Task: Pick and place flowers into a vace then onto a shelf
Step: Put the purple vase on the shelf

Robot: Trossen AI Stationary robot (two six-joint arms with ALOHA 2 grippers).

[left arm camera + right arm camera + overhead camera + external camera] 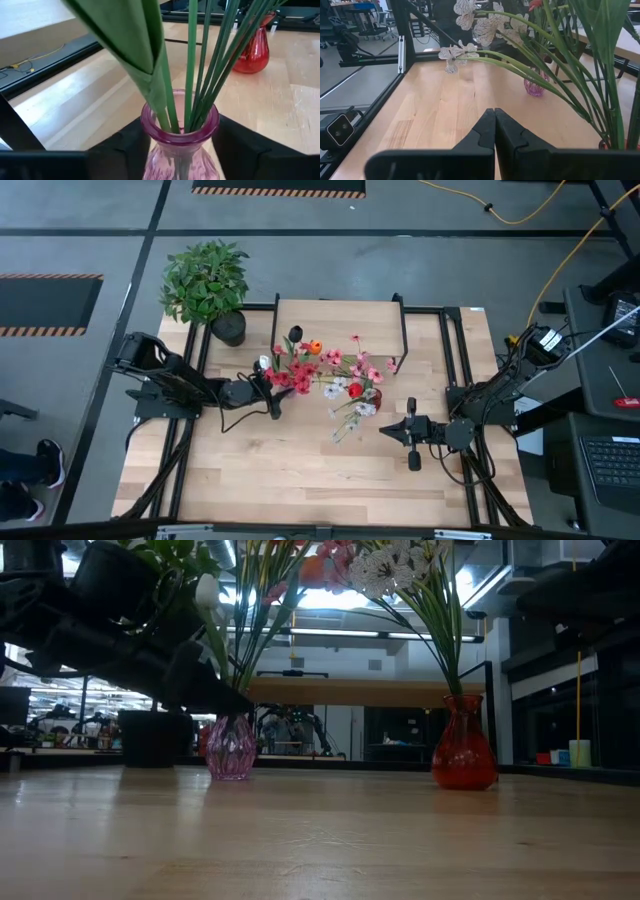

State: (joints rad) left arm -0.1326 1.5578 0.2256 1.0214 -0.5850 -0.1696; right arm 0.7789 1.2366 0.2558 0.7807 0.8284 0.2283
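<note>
Left gripper (181, 150) straddles pink vase (180, 145) neck, jaws open either side, not yet gripping; flowers (325, 370) stand in both vases (red vase (463, 745) right); shelf (340, 330) behind; next: close, lift onto shelf; right gripper (494, 131) shut, idle

1. Pink vase (180, 145): left wrist view cuts off its lower body at the edge; in the high view it is hidden under the blooms.
2. Flowers (330, 565): low view crops the blooms at the top; individual stems cannot be counted.
3. Red vase (612, 146): only a sliver shows at the edge of the right wrist view.
4. Shelf (360, 692): legs largely indistinct against the dark room behind.
5. Left gripper (180, 150): fingertips cut off; contact with the glass cannot be told.
</note>
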